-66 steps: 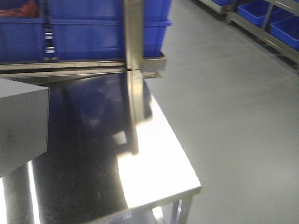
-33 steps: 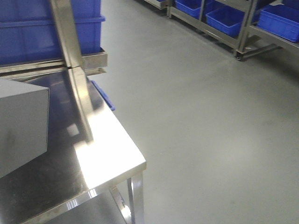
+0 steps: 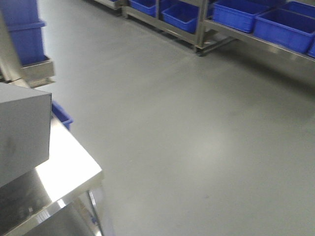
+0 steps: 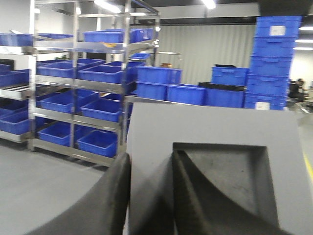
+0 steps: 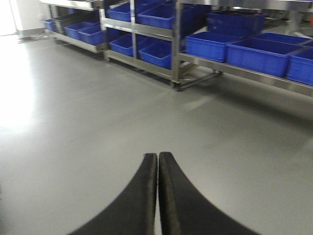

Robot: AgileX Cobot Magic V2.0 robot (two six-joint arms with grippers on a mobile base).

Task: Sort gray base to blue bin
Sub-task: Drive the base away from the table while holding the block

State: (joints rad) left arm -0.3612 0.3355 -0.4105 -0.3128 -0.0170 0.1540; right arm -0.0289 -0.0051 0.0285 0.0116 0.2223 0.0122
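Holding small matte gray boxy base (image 4: 210, 127) by one wall: left gripper (image 4: 150, 164) jaws clamped, one finger (image 4: 195, 196) inside recess (image 4: 230, 181). Right gripper (image 5: 157, 157) jaws together, empty. Ahead across floor (image 5: 98, 107), bright-blue plastic bins (image 5: 254, 51) on racks (image 5: 176, 44); target bin unclear.

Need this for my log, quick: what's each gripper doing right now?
Left gripper: closed on the gray base, one wall pinched between the jaws.
Right gripper: closed, holding nothing.

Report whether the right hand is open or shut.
Shut. In the right wrist view the right hand shows both black fingers pressed together, no gap, nothing held.
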